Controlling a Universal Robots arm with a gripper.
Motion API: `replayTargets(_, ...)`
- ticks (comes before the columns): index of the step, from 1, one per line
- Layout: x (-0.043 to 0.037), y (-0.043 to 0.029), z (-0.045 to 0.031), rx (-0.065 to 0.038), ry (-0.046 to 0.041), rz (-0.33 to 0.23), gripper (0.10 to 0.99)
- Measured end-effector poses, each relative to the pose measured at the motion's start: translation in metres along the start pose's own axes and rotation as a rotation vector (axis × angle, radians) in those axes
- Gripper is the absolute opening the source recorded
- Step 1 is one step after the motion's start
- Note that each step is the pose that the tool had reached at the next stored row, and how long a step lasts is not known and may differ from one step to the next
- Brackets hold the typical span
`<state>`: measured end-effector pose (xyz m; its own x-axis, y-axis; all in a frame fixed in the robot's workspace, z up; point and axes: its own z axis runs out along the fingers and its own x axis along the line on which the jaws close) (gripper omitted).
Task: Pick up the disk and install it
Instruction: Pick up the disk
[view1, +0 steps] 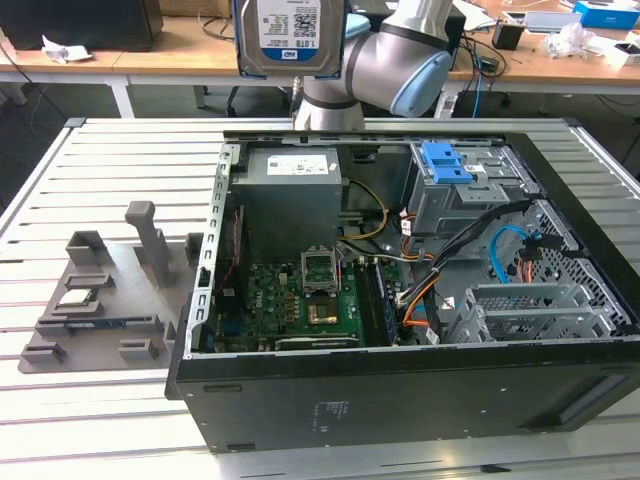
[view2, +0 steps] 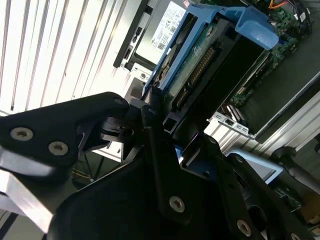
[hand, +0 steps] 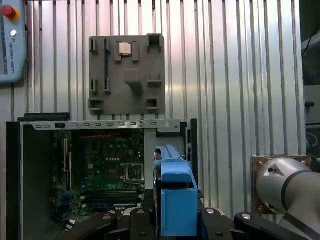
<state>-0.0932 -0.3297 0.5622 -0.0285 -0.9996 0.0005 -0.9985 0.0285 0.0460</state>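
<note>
Pincer (hand: 176, 217) clamped narrow on the disk (view1: 290, 35), fingers on both sides of its blue carrier. Disk hangs above the open computer case (view1: 400, 400), not touching it.

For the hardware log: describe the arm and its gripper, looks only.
The arm is rounded silver-grey metal tubing with a light blue cap on one joint. The gripper is matte black, built of flat angular link plates joined by silver screws, with black jaws.
</note>
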Motion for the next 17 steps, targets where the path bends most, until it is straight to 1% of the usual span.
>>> replayTargets(1, -0.0003, -0.0046, -0.0002, 0.0, 0.0003, 0.0, 0.365)
replayTargets(4, -0.001, -0.0153, -0.0007, -0.001, 0.0009, 0.0, 0.365)
replayTargets(5, -0.0014, -0.021, -0.001, -0.001, 0.0012, 0.0, 0.365)
replayTargets(7, -0.0017, -0.0258, -0.0012, -0.001, 0.0014, 0.0, 0.365)
replayTargets(11, -0.0029, -0.0426, -0.002, -0.002, 0.0023, 0.0, 0.365)
replayTargets(17, -0.0037, -0.0569, -0.0026, -0.002, 0.0027, 0.0, 0.365)
